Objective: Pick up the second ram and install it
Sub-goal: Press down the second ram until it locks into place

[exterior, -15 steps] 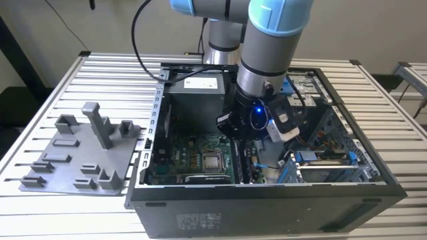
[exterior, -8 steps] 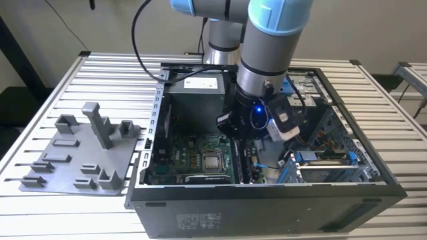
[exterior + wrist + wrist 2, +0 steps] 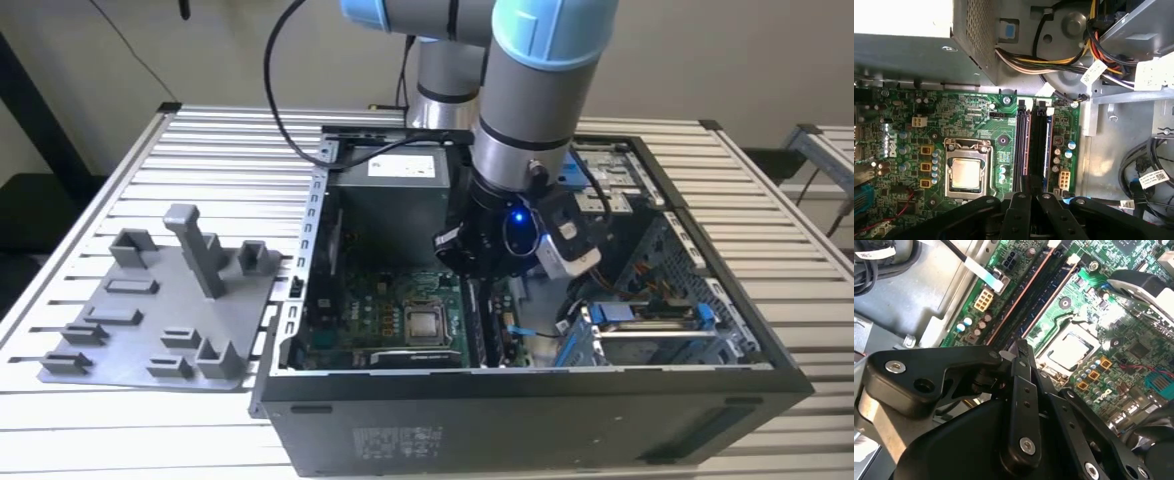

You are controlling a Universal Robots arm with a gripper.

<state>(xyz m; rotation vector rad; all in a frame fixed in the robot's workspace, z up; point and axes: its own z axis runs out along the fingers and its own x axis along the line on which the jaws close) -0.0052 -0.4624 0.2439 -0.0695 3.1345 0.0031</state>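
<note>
While the arm reached down into the open computer case [image 3: 534, 420] on the tabletop [image 3: 200, 150], its end effector [image 3: 1027, 189] hung low over the motherboard [image 3: 979, 125], right at one end of the two long memory slots beside the processor [image 3: 965, 173]. In both wrist views the two fingers were drawn close together, a narrow set, and I could make out nothing gripped between them.

From where I stood, the second ram [image 3: 1039, 145] looked to be in the board already: a dark stick stood on edge in the slot farther from the processor, and its row of chips showed in the second wrist view [image 3: 1046, 290]. The neighbouring slot [image 3: 1021, 145], nearer the processor, showed thin brownish lines along its length; whether it held a stick I could not tell.

I judged the picking up finished and the placing largely done. What I could not settle was whether the stick sat fully home with its end clips latched, since the fingers covered the near end of the slots. A grey parts holder [image 3: 147, 330] lay on the tabletop just beside the case, on the exterior view's left.
</note>
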